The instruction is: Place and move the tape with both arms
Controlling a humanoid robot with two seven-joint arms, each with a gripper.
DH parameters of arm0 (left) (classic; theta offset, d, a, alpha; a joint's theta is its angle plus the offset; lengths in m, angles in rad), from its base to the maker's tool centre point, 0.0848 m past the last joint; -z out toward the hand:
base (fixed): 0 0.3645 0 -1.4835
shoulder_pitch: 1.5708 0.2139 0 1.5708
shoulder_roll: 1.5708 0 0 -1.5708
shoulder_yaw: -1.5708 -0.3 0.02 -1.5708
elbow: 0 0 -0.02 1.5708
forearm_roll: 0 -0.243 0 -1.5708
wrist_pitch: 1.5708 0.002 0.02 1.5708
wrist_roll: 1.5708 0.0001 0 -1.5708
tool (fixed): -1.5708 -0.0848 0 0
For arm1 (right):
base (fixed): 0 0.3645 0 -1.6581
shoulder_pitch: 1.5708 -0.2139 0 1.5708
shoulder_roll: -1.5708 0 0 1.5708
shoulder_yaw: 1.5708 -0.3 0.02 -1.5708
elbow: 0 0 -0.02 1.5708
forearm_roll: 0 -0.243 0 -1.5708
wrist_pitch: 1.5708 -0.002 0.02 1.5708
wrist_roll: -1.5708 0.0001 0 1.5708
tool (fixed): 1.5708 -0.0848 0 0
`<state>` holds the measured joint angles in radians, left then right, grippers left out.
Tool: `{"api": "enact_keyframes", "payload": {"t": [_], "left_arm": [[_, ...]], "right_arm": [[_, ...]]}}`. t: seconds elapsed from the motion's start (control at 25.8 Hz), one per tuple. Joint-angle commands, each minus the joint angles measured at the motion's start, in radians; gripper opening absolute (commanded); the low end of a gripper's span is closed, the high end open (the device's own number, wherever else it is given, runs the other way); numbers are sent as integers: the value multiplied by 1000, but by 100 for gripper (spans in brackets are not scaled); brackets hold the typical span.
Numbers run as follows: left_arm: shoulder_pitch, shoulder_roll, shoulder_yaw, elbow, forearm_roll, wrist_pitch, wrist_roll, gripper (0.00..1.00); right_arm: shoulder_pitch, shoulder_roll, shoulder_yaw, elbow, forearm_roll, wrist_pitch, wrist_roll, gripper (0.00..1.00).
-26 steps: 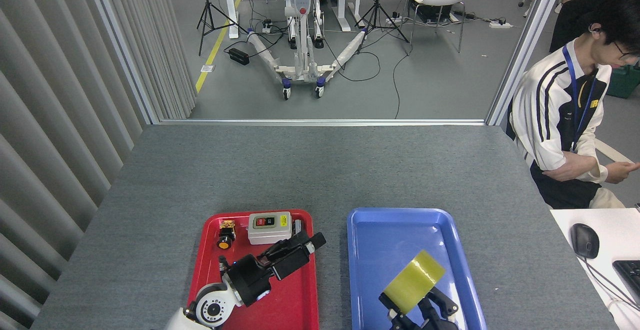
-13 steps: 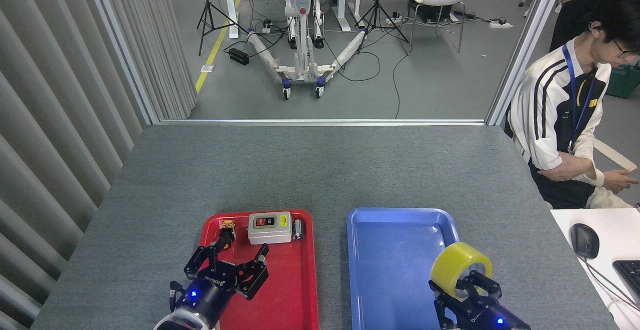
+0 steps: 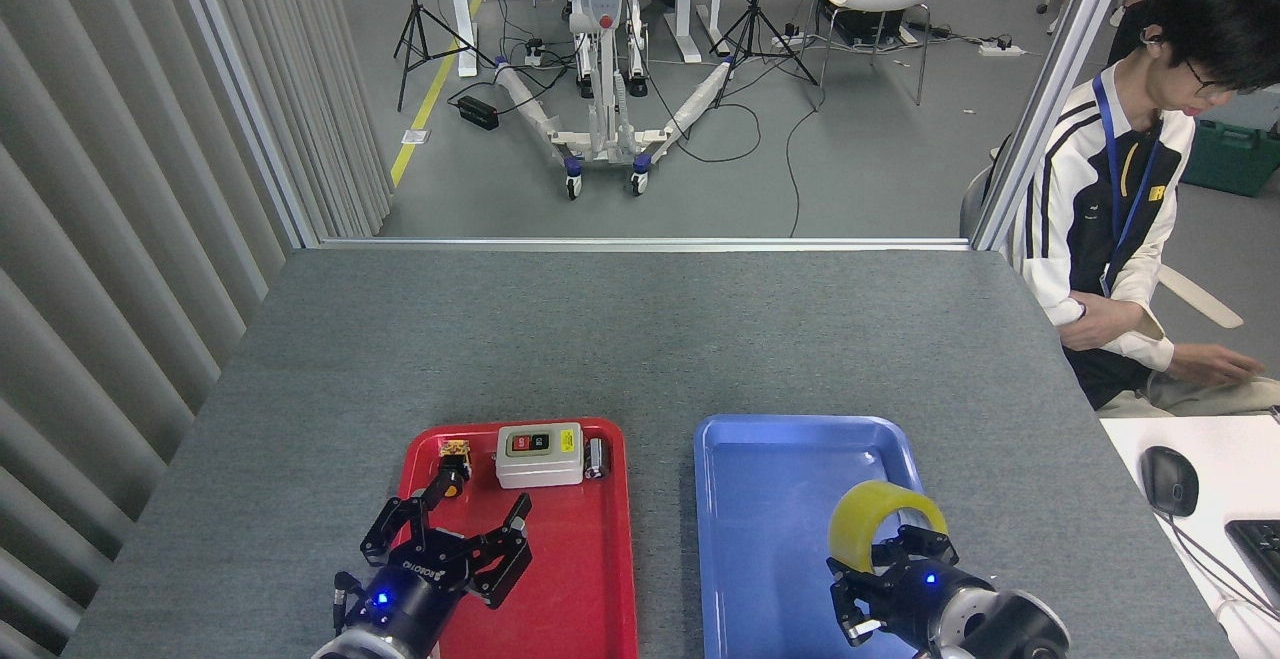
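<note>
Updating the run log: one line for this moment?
right end effector: shut on tape, over blue tray | left end effector: open, empty, over red tray

Your right end effector (image 3: 890, 564) now turns the tape (image 3: 885, 529) so its hollow faces you, slightly leftward; the person (image 3: 1130, 189) leans back.

1. Showing a robotics lab: grey worktable (image 3: 640, 339) standing behind aluminium-framed partitions (image 3: 240, 89).
2. Standing beyond: wheeled white rig (image 3: 605, 59), tripods (image 3: 420, 29), cables trailing across taped grey floor (image 3: 860, 139).
3. Sitting at right: person (image 3: 1120, 209) wearing lanyard, working beside desk with mouse (image 3: 1168, 480) and keyboard (image 3: 1262, 544).
</note>
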<state>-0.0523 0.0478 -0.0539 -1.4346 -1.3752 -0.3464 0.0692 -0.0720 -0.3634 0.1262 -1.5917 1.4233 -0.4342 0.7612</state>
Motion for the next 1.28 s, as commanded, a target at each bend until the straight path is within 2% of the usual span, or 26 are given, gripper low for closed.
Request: {"api": "enact_keyframes", "payload": {"t": [0.0,0.19,0.5,0.62,0.7,0.74,0.82,0.89,1.01,1.13,1.24], "left_arm": [[5,0,0,-7,1,-5,38,99],[8,-2,2,-6,1,-3,121,99],[-4,0,9,-1,1,14,116,99],[-9,0,11,-1,-1,14,110,99],[-8,1,14,-3,-1,20,109,99],[-6,1,16,-4,-1,20,107,99],[-3,1,19,-7,-1,21,109,99],[-1,1,19,-9,-2,24,113,99],[-3,1,19,-7,-12,72,124,99],[2,9,20,-1,-12,162,120,99],[8,53,31,13,-4,219,118,99]], "right_arm": [[5,6,7,3,-9,31,9,95],[14,34,39,3,-7,152,-2,98],[44,37,30,-7,-24,164,-40,99],[84,37,-19,-16,-64,172,-188,99],[121,50,-74,-30,-95,189,-355,99],[140,77,-91,-30,-99,203,-467,99],[163,116,-103,-30,-93,261,-657,99],[179,138,-102,-25,-61,336,-789,99],[186,176,-97,-19,-15,437,-852,99],[187,185,-96,-13,-15,465,-852,99],[187,185,-96,-13,-15,465,-852,99]]}}
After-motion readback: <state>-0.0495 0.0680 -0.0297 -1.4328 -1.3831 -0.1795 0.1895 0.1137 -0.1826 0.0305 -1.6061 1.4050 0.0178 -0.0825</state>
